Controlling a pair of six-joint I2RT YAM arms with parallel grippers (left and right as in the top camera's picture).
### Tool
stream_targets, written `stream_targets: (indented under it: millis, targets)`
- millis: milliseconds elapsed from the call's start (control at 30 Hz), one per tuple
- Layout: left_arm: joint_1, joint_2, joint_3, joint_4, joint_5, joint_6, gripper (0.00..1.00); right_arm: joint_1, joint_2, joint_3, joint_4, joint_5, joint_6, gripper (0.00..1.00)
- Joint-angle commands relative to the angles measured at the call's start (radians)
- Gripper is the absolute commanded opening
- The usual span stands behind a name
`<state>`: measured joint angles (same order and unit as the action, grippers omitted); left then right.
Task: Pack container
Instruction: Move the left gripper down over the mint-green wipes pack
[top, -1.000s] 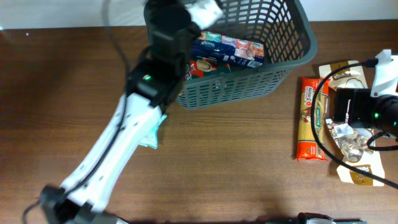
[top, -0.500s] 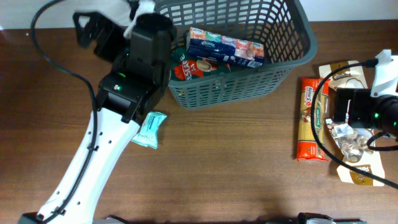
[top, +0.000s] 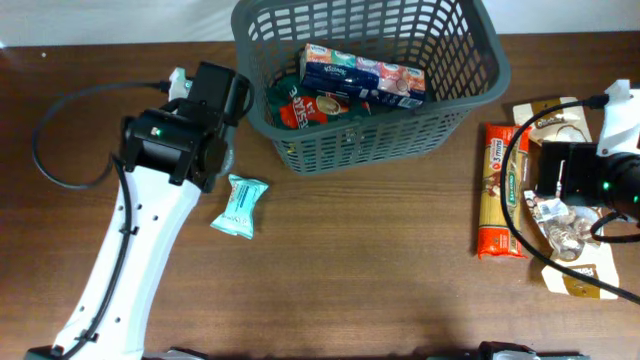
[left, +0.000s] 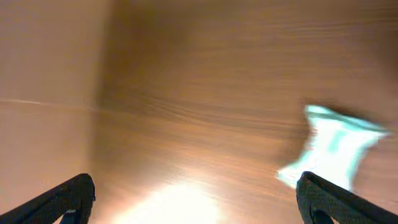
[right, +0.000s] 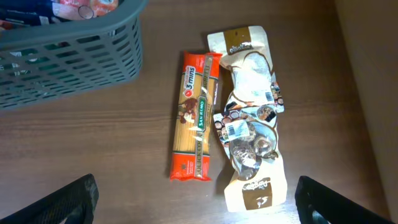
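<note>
Left tool (left: 196, 198) and right tool (right: 196, 200) both gape wide, empty, over the surface (left: 186, 93), a blurred, apparently teal packet (left: 333, 149) by the left, the container (right: 68, 56) near the right.

The orange pasta packet (right: 194, 124) reads "3 mins" and "SAN REMO".

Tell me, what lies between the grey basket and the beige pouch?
Between basket and pouch lies an orange pasta packet, clearest in the right wrist view.
</note>
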<state>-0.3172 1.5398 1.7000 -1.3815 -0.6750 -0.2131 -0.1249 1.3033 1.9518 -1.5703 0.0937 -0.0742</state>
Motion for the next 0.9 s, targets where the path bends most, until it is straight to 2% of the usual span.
stream_targets:
  millis: [0, 167, 267, 467, 867]
  targets:
    - [0.002, -0.002, -0.013, 0.001, 0.333, -0.143, 0.99, -0.006, -0.005, 0.012, 0.003, 0.016, 0.011, 0.99]
    - [0.002, -0.002, -0.091, 0.049, 0.355, -0.26, 0.99, -0.006, -0.005, 0.012, 0.003, 0.016, 0.011, 0.99]
    - [0.002, -0.002, -0.198, 0.14, 0.433, -0.309, 0.99, -0.006, -0.005, 0.012, 0.003, 0.016, 0.011, 0.99]
    - [0.002, -0.001, -0.365, 0.28, 0.509, -0.315, 1.0, -0.006, -0.005, 0.012, 0.003, 0.016, 0.011, 0.99]
    - [0.001, -0.002, -0.554, 0.381, 0.514, -0.304, 1.0, -0.006, -0.005, 0.012, 0.003, 0.016, 0.011, 0.99]
